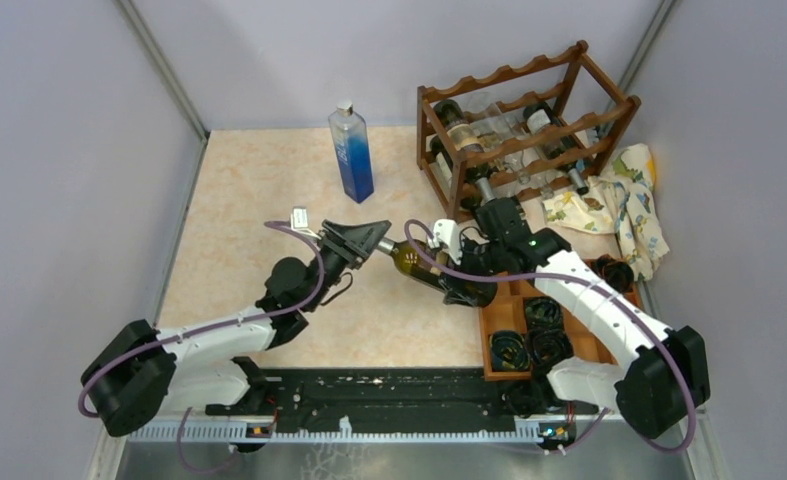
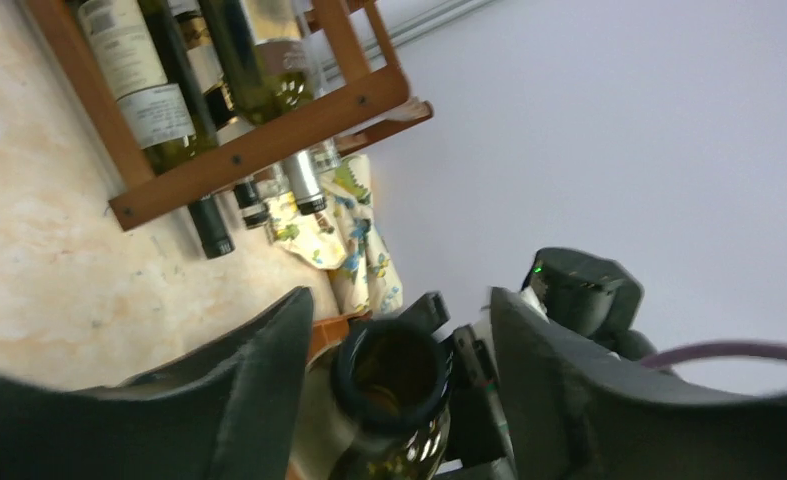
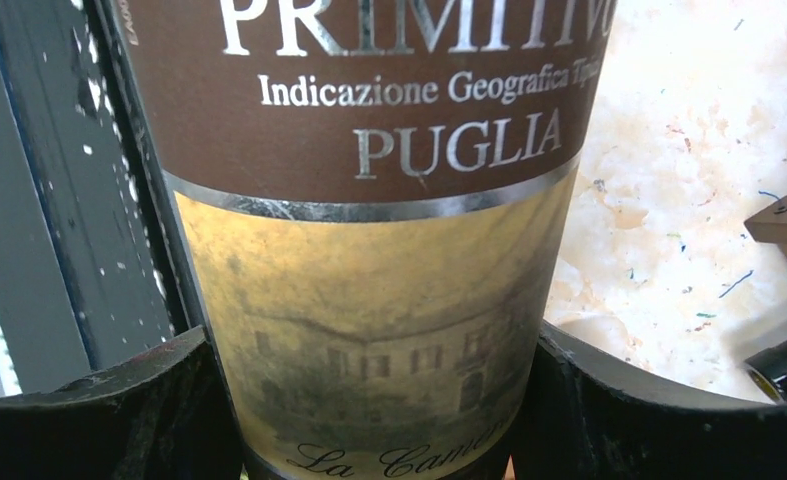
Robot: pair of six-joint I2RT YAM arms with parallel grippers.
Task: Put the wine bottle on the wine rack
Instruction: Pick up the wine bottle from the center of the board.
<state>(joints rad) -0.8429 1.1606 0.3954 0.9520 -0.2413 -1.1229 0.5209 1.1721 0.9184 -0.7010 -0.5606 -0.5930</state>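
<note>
The wine bottle [image 1: 421, 264] is dark green with a brown and yellow label [image 3: 369, 250]. It is held off the table, tilted, with its neck pointing up and to the left. My right gripper [image 1: 461, 270] is shut on its body, a finger [image 3: 89, 410] on each side of the label. My left gripper [image 1: 377, 240] is open, and its fingers [image 2: 259, 380] straddle the bottle's open mouth [image 2: 394, 375] with gaps on both sides. The wine rack [image 1: 529, 130] of reddish-brown wood stands at the back right and holds several bottles. It also shows in the left wrist view [image 2: 259, 140].
A tall blue glass bottle [image 1: 352, 155] stands at the back centre. A floral cloth [image 1: 619, 205] lies right of the rack. A flat wooden compartment tray [image 1: 501, 318] with black cable coils sits under my right arm. A black rail [image 1: 369, 395] runs along the near edge.
</note>
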